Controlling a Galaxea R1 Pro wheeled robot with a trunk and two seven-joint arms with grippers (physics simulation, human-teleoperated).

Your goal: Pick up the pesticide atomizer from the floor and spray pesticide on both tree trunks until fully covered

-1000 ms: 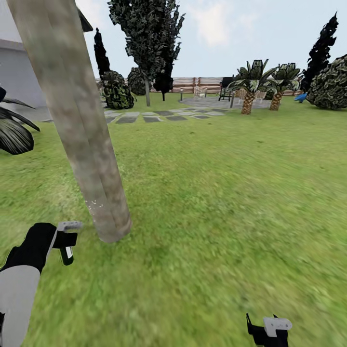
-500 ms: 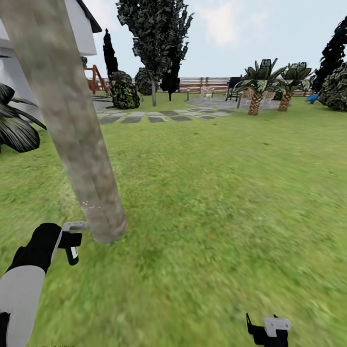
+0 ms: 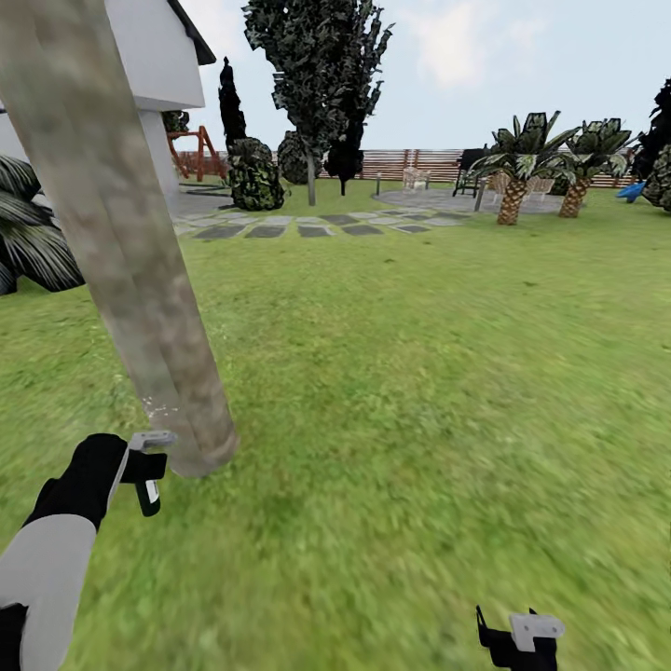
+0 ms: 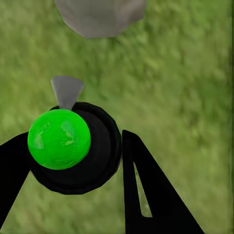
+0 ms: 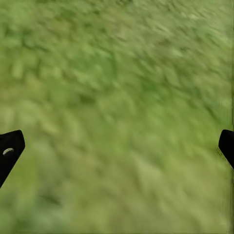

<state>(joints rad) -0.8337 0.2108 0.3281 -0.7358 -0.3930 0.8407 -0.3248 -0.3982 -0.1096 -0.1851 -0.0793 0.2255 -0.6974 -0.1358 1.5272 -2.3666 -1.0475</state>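
Left gripper point(image 3: 147, 475) sits at about 8 o'clock in the head view, low over the lawn point(image 3: 419, 373), just beside the base of the near tree trunk point(image 3: 121, 242). In the left wrist view its fingers point(image 4: 146, 195) are clamped on the atomizer point(image 4: 73, 148): round black body with a bright green cap, grey nozzle aimed toward the grey trunk base point(image 4: 100, 17). In the head view the atomizer point(image 3: 147, 492) is just a small dark piece with a pale label hanging in the gripper. A few pale specks on the bark near the trunk's foot; trunk is otherwise mottled grey-tan.

Right gripper point(image 3: 518, 638) is at 5 o'clock, down at the frame edge. Right wrist view: fingertips point(image 5: 9, 148) spread wide apart, nothing between them, only blurred grass below.

Second tree point(image 3: 312, 84) stands far off at 12 o'clock, near the stepping stones point(image 3: 308, 226). Palms point(image 3: 513, 168) at 1 o'clock, slat fence point(image 3: 410, 163) behind them, white house wall point(image 3: 158, 65) at 11.
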